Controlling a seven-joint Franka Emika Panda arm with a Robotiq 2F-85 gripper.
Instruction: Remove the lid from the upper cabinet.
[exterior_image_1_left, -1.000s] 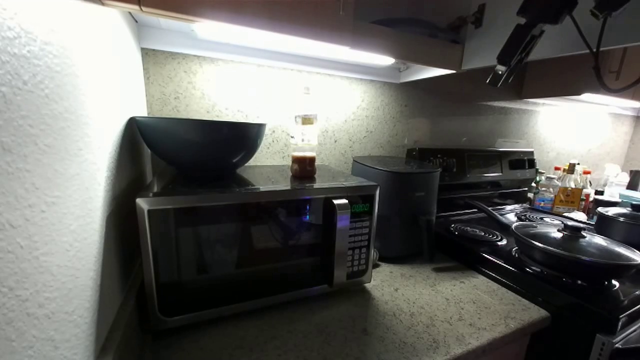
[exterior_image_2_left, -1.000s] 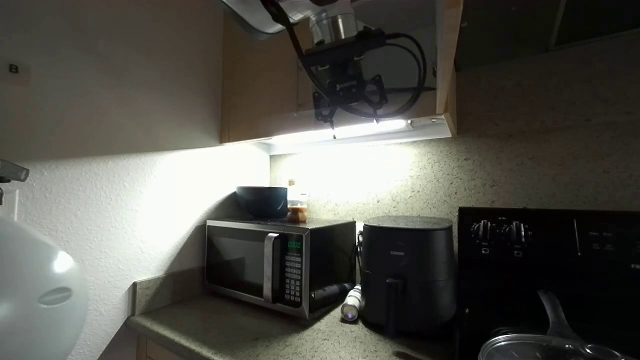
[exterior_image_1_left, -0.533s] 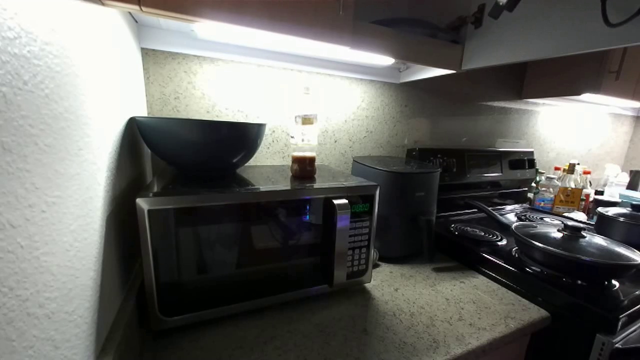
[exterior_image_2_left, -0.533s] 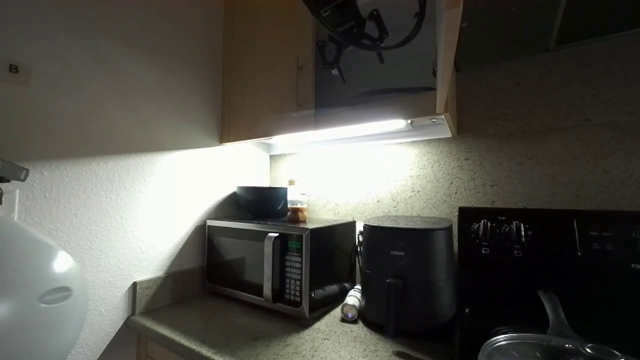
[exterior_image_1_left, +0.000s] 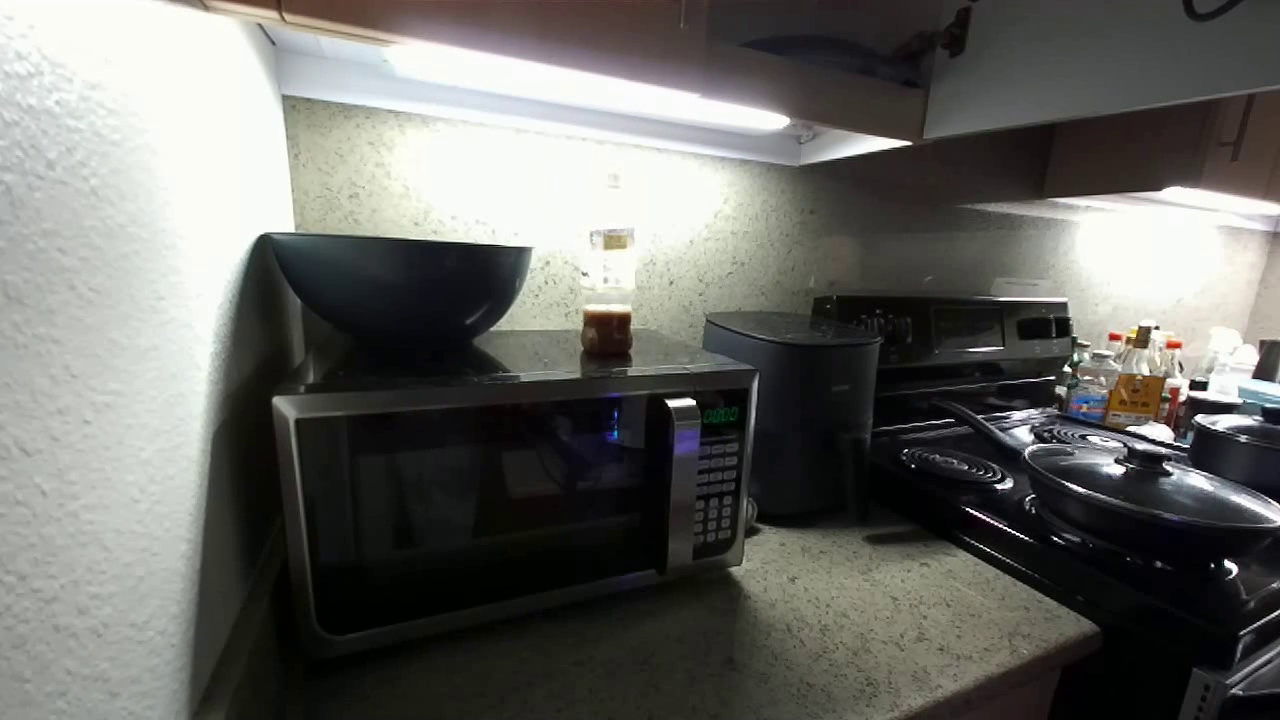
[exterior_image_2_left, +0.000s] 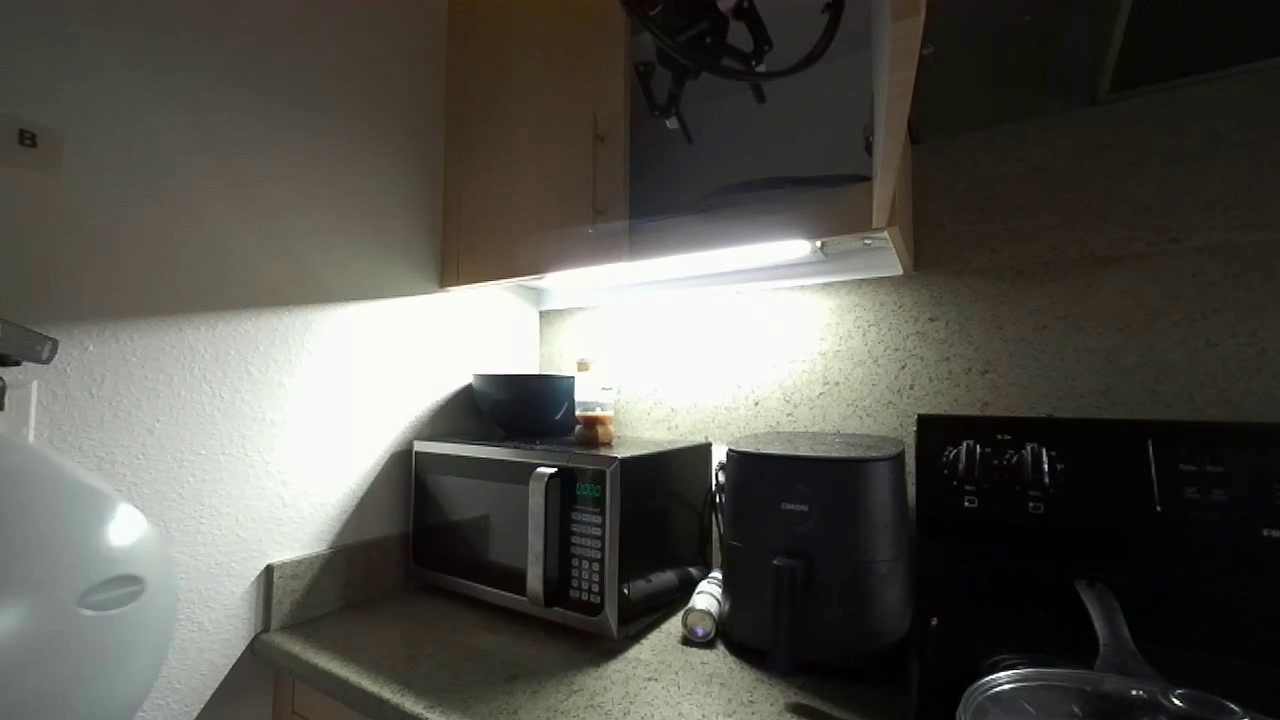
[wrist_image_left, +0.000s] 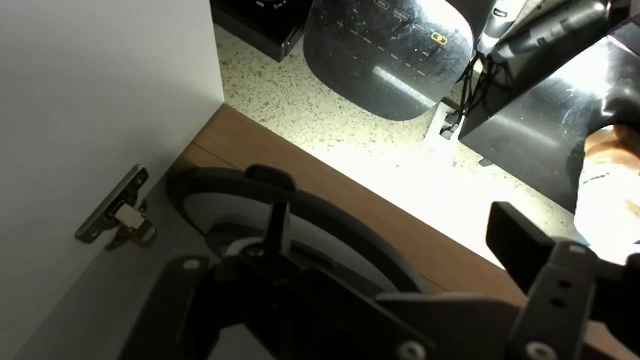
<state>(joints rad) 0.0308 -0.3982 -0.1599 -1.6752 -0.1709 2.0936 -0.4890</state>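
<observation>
Robotiq gripper (exterior_image_2_left: 720, 110) spread wide, we appear poised to grasp the dark-rimmed lid (exterior_image_2_left: 800, 183) at seven o'clock below; descending should follow.

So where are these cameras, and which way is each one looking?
In an exterior view, the camera stands outside the robot, facing the microwave up close, stove beyond; of the robot, only a black cable, likely its own, shows.
In an exterior view, it stands outside, facing the upper cabinet and air fryer; the gripper hangs at the top.
In the wrist view, it rides on the wrist, looking down past the open gripper at the lid.
Both exterior views share the microwave and dark bowl.
</observation>
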